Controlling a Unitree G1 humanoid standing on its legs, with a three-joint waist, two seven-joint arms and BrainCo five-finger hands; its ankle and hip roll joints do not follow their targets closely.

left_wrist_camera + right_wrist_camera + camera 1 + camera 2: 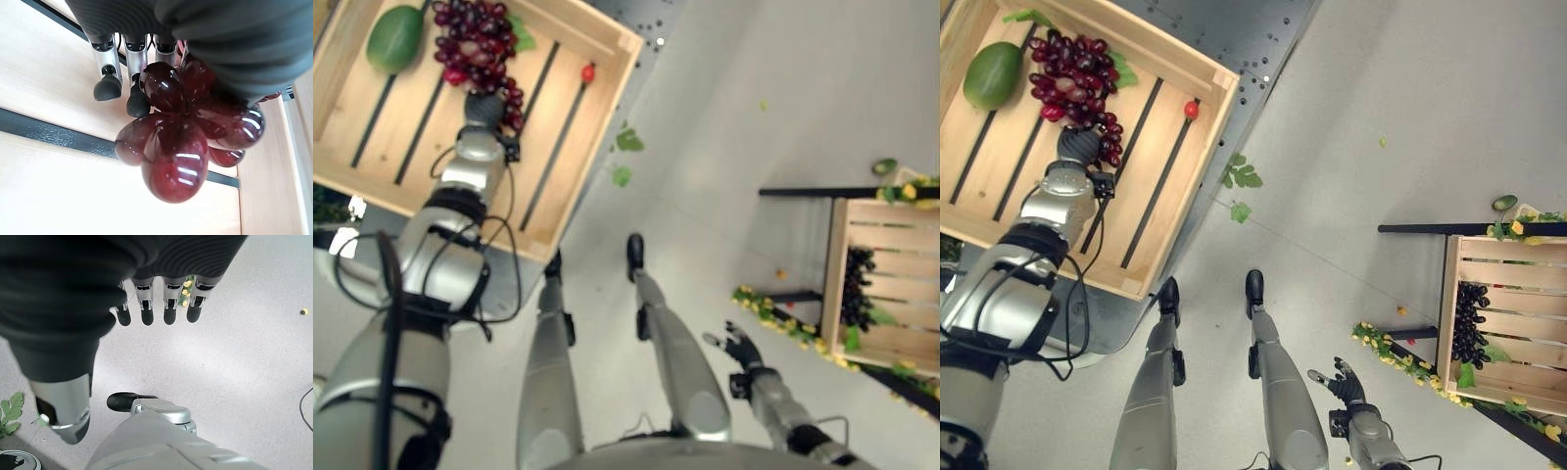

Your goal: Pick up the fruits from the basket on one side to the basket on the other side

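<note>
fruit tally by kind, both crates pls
Red grape bunch: 1, in the left crate, left hand on its lower end
Green mango-like fruit: 1, same crate
Small red fruit: 1, same crate
Dark grape bunch: 1, in the right crate
Total: 4 fruits

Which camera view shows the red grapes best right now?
The right eye view: the whole bunch of red grapes lies in the crate, the left hand at its lower end. The left eye view matches; the left wrist view shows a few close up.
</note>
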